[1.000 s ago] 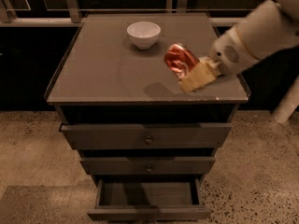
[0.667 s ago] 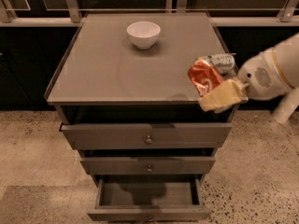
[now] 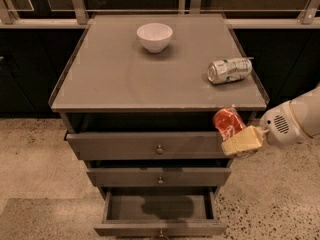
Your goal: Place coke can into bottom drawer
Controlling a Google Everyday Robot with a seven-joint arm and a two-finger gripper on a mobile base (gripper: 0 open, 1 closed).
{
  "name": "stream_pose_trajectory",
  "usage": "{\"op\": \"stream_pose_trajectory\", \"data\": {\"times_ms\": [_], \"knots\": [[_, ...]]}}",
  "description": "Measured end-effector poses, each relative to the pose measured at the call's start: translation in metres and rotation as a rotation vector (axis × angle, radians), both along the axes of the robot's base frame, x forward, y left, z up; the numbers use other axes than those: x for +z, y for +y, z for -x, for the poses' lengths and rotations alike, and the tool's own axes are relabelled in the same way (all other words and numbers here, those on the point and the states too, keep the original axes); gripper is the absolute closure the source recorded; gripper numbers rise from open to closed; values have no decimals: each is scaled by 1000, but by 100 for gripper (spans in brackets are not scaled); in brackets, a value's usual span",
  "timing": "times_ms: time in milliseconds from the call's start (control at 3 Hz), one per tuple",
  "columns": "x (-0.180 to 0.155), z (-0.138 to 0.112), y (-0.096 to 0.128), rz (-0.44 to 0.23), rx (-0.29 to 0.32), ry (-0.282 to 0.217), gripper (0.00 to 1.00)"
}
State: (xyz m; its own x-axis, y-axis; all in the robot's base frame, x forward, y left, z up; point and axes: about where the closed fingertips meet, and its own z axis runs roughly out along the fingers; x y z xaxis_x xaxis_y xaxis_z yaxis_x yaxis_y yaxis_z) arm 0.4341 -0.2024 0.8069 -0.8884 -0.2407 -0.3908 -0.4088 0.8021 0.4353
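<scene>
The coke can (image 3: 228, 123), red-orange with pale lettering, is held in my gripper (image 3: 239, 140), whose pale fingers (image 3: 242, 141) are shut on it. It hangs in front of the cabinet's right front corner, at the height of the top drawer (image 3: 150, 145). The arm (image 3: 295, 121) comes in from the right. The bottom drawer (image 3: 159, 211) is pulled open below, a shallow grey box with nothing in it, its knob (image 3: 161, 232) at the frame's lower edge. The can is above and to the right of it.
On the cabinet top (image 3: 125, 79) stand a white bowl (image 3: 154, 36) at the back and a silver-and-green can (image 3: 229, 70) lying on its side at the right. The middle drawer (image 3: 159, 177) is shut. Speckled floor surrounds the cabinet; a railing runs behind.
My gripper has carried the coke can from over the cabinet top to the right, past the front edge and down to the top drawer's height. The silver-and-green can now shows.
</scene>
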Motion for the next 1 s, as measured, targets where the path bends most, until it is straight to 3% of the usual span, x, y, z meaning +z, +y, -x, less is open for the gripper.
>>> {"op": "stream_pose_trajectory", "data": {"times_ms": [333,667,1000], "knots": [[0,0,0,0,0,0,100],[-15,5,-10,-35,-44,15,100],[-84,18,-34,-47,-175,116,100]]}}
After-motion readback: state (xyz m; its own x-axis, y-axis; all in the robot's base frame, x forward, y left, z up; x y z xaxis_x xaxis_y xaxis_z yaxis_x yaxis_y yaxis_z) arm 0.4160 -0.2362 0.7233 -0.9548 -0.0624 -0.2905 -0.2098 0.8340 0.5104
